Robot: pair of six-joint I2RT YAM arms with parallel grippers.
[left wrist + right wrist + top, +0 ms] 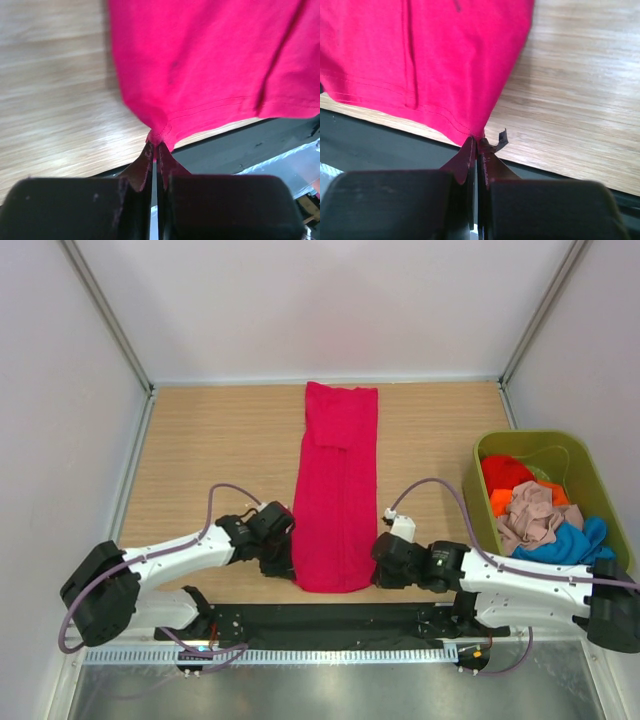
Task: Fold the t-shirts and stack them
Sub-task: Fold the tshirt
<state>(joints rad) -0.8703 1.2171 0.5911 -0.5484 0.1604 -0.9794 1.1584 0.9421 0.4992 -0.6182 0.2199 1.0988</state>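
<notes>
A crimson-red t-shirt (335, 490) lies on the wooden table as a long narrow strip, running from the far side to the near edge. My left gripper (281, 562) is shut on its near left corner (161, 134), the hem pinched between the fingertips. At the near right corner (479, 134) my right gripper (380, 562) is likewise shut on the cloth. Both corners sit at the table's near edge. More t-shirts, red (505, 472), orange (503, 501), beige-pink (531, 518) and blue (567, 543), lie bunched in the tub.
An olive-green plastic tub (584, 462) stands at the right side of the table. White walls enclose the table on the left, back and right. A dark strip (330, 622) and a metal ledge run along the near edge, below the arms.
</notes>
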